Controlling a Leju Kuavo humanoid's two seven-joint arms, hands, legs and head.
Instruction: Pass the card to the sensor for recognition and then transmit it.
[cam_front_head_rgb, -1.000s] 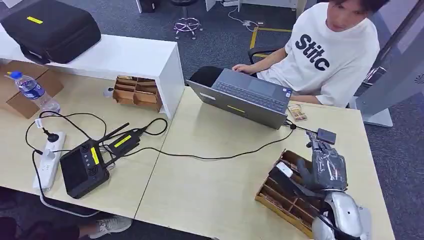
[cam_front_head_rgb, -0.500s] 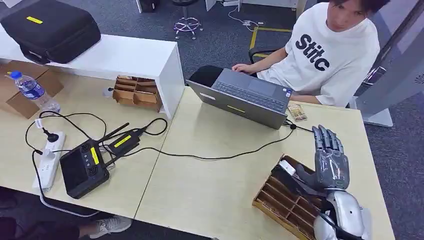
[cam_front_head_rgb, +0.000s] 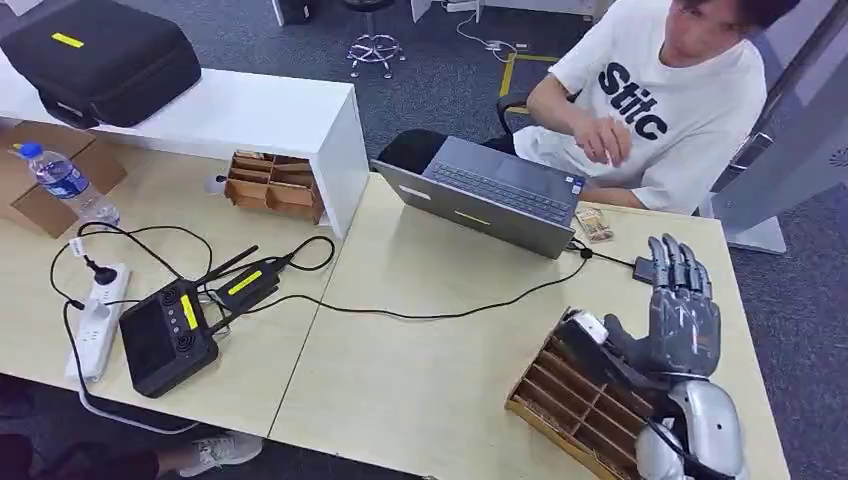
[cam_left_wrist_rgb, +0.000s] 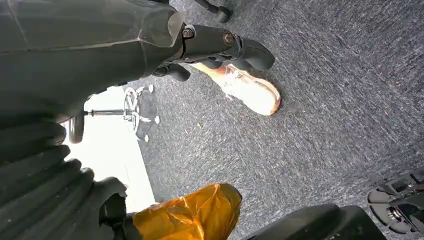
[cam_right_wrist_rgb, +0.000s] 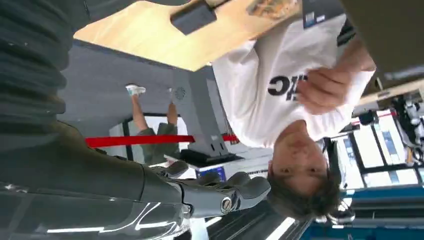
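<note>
My right hand (cam_front_head_rgb: 675, 320) is raised over the table's right end, fingers straight and pointing away from me. The dark wrist camera with a white end (cam_front_head_rgb: 588, 325) sits beside its thumb, above the wooden divider box (cam_front_head_rgb: 565, 400). The small black sensor (cam_front_head_rgb: 644, 269) lies on the table just beyond the fingertips, partly hidden by them; the right wrist view shows the sensor (cam_right_wrist_rgb: 192, 17) too. My left hand (cam_left_wrist_rgb: 45, 170) hangs beside the body over the carpet, and how its fingers lie is unclear.
A person in a white shirt (cam_front_head_rgb: 660, 110) sits behind an open laptop (cam_front_head_rgb: 495, 195), one hand (cam_front_head_rgb: 600, 140) lifted off it. A black cable (cam_front_head_rgb: 430, 312) crosses the table. A controller (cam_front_head_rgb: 165, 335), power strip (cam_front_head_rgb: 95, 320) and bottle (cam_front_head_rgb: 65, 182) lie far left.
My right hand has risen and moved forward and to the right, reaching the sensor. The person has lifted a hand from the laptop.
</note>
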